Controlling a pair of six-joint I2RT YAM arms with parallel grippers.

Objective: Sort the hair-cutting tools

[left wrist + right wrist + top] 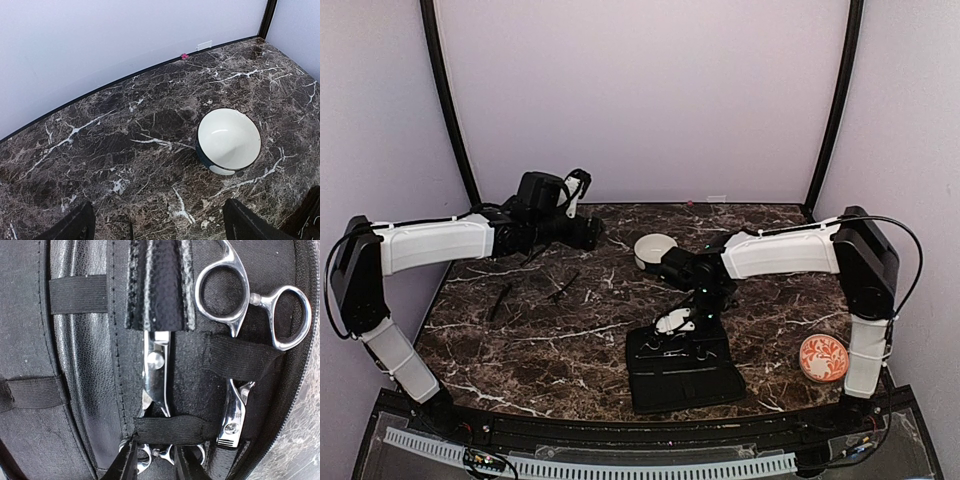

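Observation:
A black case (685, 378) lies open at the table's front centre. In the right wrist view one pair of silver scissors (156, 380) sits in it, blades in a leather sleeve and ring handles under an elastic strap. My right gripper (156, 467) points down at those handles and is part open over them. A second pair of scissors (240, 315) is strapped in to the right, rings up. Two thin black sticks (500, 300) (565, 287) lie on the marble at the left. My left gripper (160, 230) hangs open and empty over the back left, short of the bowl.
A white bowl (229, 140) with a dark outside stands on the marble table (570, 340) behind the case. An orange patterned disc (823, 357) lies at the right front. A small pink bit (184, 56) sits by the back wall. Empty elastic loops (77, 294) line the case's left.

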